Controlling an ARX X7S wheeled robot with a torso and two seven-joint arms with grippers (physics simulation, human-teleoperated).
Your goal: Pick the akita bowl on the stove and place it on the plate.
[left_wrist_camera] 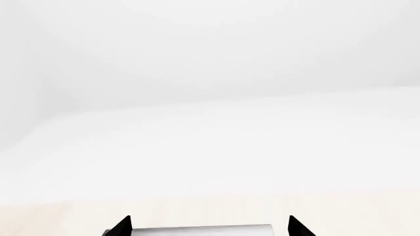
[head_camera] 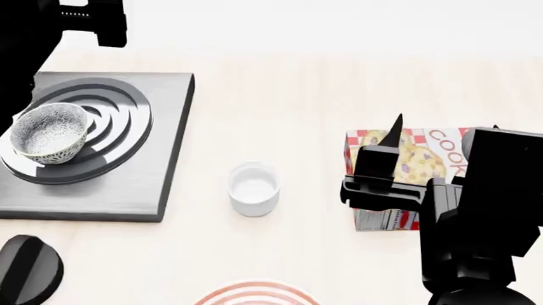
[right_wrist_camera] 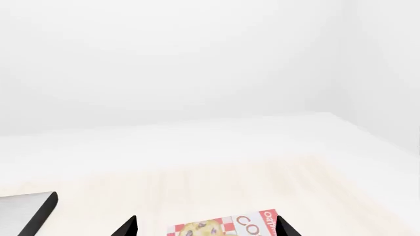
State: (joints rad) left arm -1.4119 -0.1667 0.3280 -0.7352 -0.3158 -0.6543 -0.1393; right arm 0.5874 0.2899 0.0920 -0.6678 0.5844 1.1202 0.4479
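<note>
1. The akita bowl [head_camera: 51,131] is sitting upright on the black burner rings of the stove [head_camera: 161,159], at about 9 o'clock in the head view, toward the ring set's near-left part.
2. The stove is lying flat on the pale wooden table [head_camera: 297,89], and its round black knob [head_camera: 27,267] is showing at about 8 o'clock, near the lower corner.
3. The plate [head_camera: 257,296] is peeking in at 6 o'clock, only its red-ringed far rim visible, well apart from the bowl.
4. A small plain white cup [head_camera: 254,187] is standing near the middle of the table, between the stove and a cookie box [head_camera: 424,155].
5. The right pincer [right_wrist_camera: 206,226] is hovering over the cookie box at about 3 o'clock in the head view; in its wrist view the two black fingertips [right_wrist_camera: 126,227] are standing spread apart with the box showing between them, touching nothing.
6. The left pincer [left_wrist_camera: 210,226] is showing two dark tips spread apart in its wrist view, above the table's pale far part, and is pinching nothing.
7. In the head view the left arm [head_camera: 34,38] is appearing as a black mass at 10 o'clock, above the stove's far-left corner.
</note>
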